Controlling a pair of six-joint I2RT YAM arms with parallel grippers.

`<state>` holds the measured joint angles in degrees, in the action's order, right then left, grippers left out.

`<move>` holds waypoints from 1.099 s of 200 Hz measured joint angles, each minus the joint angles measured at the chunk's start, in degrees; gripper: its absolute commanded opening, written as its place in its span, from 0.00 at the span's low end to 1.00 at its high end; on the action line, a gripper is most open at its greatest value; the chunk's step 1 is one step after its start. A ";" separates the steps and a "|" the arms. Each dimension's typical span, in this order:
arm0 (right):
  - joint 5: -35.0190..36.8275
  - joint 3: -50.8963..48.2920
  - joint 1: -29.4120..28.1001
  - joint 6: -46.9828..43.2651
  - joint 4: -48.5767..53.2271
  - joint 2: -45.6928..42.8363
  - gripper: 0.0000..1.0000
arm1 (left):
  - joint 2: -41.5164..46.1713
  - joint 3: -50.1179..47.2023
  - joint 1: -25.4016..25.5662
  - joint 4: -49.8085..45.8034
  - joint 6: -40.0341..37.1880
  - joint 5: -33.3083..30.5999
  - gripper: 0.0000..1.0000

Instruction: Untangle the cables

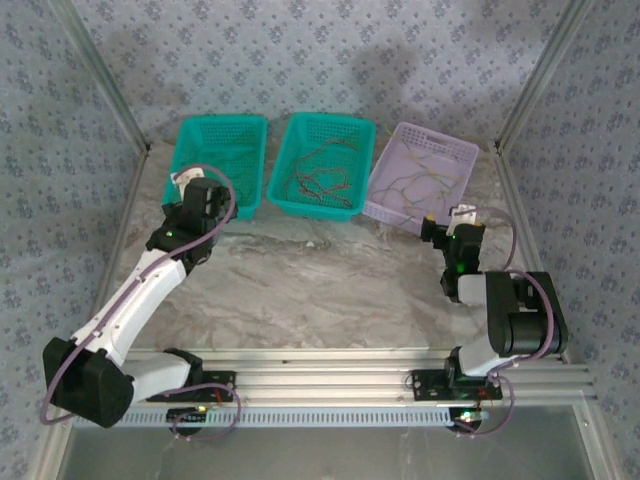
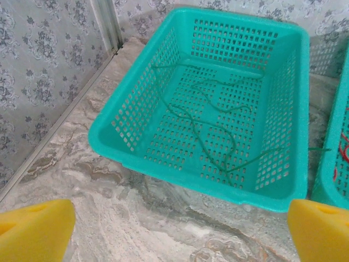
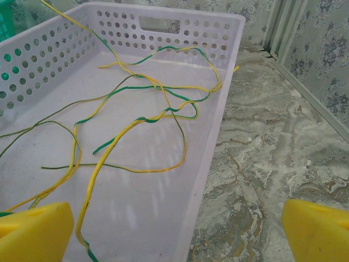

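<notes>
**Cables Lay in Three Baskets as Both Grippers Stood Wide**

A marbled tabletop point(image 1: 300, 290), walled in by patterned grey wallpaper point(image 1: 330, 60), carried three baskets in a row along its far side. On the left sat a teal basket point(image 2: 136, 103) with thin green cables point(image 2: 202, 136) looping loosely across its perforated floor. The middle teal basket point(image 1: 322, 165) held a tangle of reddish cables point(image 1: 318, 182), too fine in the overhead view to separate. On the right, a lilac basket point(image 3: 212, 136) held several yellow-and-green cables point(image 3: 142, 117) that crossed one another, one strand trailing up over the left wall.

The left gripper point(image 2: 178, 232) hovered above bare tabletop just short of the left basket's near rim, its yellow pads point(image 2: 35, 229) spread wide with nothing between them. The right gripper point(image 3: 177, 234) hung over the lilac basket's near right corner, its jaws equally wide, touching no cable.
</notes>
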<state>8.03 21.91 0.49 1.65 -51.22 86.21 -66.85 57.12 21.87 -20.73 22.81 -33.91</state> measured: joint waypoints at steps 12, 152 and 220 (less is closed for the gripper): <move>-0.02 0.00 0.00 -0.02 -0.02 0.00 1.00 | -0.17 -1.25 0.00 0.44 -0.74 -0.02 1.00; -1.11 1.36 -2.93 -0.68 22.12 -27.12 1.00 | 7.19 -14.64 -6.64 6.95 -2.58 4.02 1.00; -10.40 3.30 -3.32 12.33 33.16 -19.26 1.00 | 7.17 -14.67 -6.67 7.50 -1.99 4.79 1.00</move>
<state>-2.37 25.21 -2.83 13.98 -18.06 66.96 -59.68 42.46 15.20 -13.23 20.82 -29.12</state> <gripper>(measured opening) 0.998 0.997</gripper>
